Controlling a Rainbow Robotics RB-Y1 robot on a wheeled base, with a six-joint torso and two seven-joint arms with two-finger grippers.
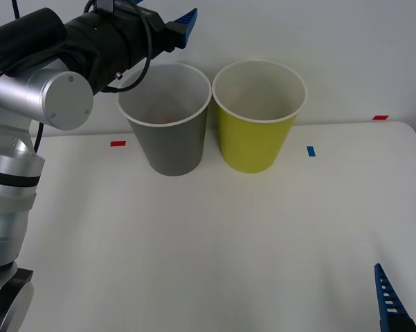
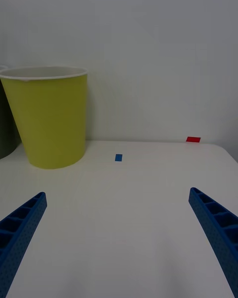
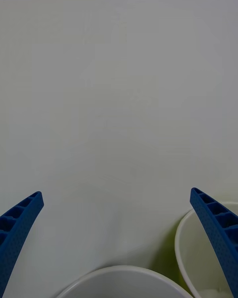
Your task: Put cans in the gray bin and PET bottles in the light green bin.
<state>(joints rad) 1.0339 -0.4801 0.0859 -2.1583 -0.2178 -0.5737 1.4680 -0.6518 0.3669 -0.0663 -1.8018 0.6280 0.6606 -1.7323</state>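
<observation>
In the front view the left gripper [image 1: 183, 28] hangs spread and empty above the gray bin [image 1: 167, 142], with the light green bin [image 1: 256, 131] at its 4 to 5 o'clock; something orange-brown shows dimly inside the gray bin. The right wrist view shows the right gripper [image 2: 119, 238] wide open low over the white table [image 2: 129, 218], the light green bin at its 10 o'clock. The left wrist view shows both bins' white rims beneath the parted blue fingers [image 3: 215, 238].

Gray bin [image 1: 172, 142], yellow-green bin [image 1: 255, 138]
</observation>
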